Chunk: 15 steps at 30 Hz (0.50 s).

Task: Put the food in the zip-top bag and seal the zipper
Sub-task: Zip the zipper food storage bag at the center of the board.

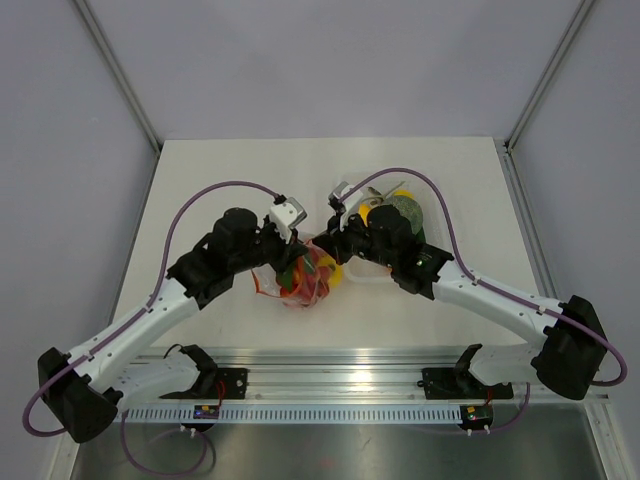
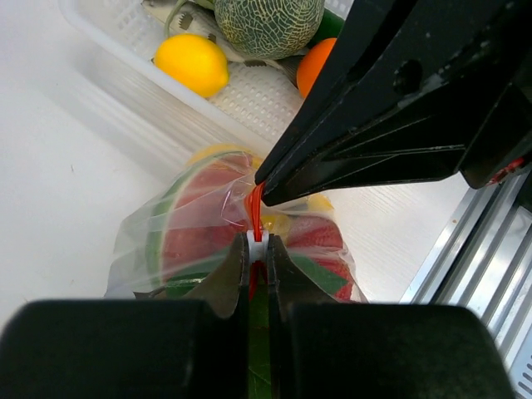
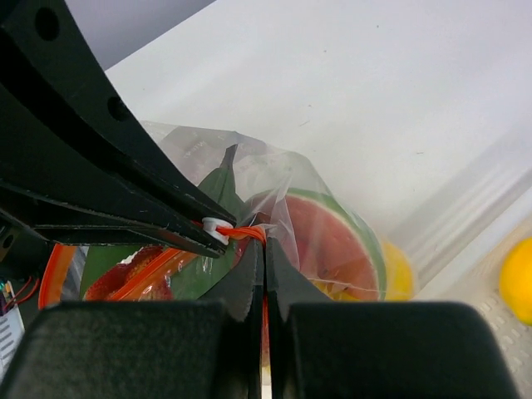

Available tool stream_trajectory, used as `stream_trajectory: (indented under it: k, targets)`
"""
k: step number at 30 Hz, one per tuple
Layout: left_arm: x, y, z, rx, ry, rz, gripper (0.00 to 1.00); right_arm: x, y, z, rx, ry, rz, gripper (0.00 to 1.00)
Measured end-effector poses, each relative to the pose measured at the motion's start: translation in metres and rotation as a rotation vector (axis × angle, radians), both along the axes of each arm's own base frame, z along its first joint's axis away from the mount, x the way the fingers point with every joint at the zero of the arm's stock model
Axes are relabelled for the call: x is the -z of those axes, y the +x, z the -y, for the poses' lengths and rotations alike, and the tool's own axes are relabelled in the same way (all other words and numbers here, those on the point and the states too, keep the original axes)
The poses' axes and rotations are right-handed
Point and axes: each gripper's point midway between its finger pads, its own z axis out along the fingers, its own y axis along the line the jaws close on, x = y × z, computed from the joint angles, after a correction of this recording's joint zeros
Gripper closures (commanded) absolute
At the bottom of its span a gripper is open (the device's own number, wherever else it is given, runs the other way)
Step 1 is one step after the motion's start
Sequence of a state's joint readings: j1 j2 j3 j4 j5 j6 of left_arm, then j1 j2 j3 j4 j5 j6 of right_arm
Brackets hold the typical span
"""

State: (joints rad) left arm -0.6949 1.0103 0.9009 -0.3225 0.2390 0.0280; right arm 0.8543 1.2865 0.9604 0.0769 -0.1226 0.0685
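The clear zip-top bag [image 1: 305, 278] lies mid-table, between both grippers. It holds food: a watermelon slice [image 2: 195, 237], green pieces and red pieces. My left gripper [image 2: 258, 249] is shut on the white slider of the red-orange zipper [image 2: 253, 204]. My right gripper [image 3: 264, 246] is shut on the zipper strip [image 3: 245, 233], right beside the slider [image 3: 214, 225]. In the top view the left gripper [image 1: 298, 252] and right gripper [image 1: 326, 248] meet tip to tip over the bag's mouth. Part of the bag's contents is hidden under the fingers.
A white tray [image 1: 372, 276] stands just right of the bag. It holds a netted melon [image 2: 268, 23], a lemon [image 2: 191, 63] and an orange [image 2: 319, 65]. The metal rail [image 1: 330, 365] runs along the near table edge.
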Motion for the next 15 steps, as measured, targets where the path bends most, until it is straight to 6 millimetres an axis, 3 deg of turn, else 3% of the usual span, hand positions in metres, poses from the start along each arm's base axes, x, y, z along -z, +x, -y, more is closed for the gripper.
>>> stream_trajectory:
  k: [15]
  targets:
    - [-0.003,-0.005,-0.014,-0.007,0.014,0.046,1.0,0.003,0.006,0.007,0.04,0.081,-0.055,1.0]
